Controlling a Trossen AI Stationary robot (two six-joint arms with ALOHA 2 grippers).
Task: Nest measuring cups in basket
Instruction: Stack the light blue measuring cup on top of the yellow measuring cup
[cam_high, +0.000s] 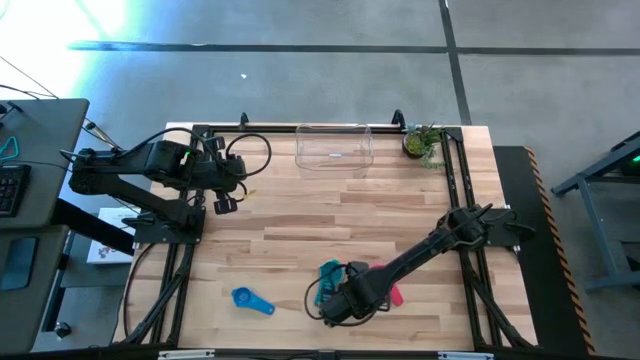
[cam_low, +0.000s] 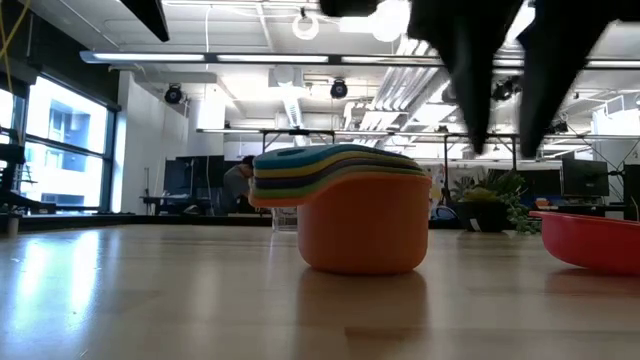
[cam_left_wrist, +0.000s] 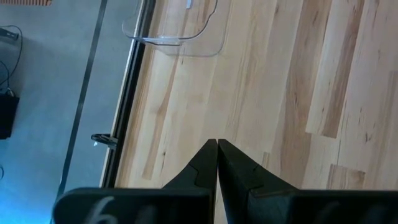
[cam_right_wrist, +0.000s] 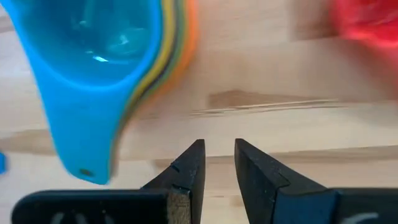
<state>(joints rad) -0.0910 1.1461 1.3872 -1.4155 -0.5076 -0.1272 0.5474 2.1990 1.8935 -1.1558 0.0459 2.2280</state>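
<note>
Now right gripper (cam_right_wrist: 219, 163) slightly parted, empty, hovering just beside nested measuring cups (cam_right_wrist: 109, 68); left gripper (cam_left_wrist: 217, 163) closed.

A stack of nested measuring cups (cam_low: 345, 205), teal on top and orange at the bottom, stands upright near the front edge of the table. A blue cup (cam_high: 250, 300) lies alone toward the front left corner. A red cup (cam_low: 590, 238) lies beside the stack. The clear basket (cam_high: 334, 148) sits at the back edge.
</note>
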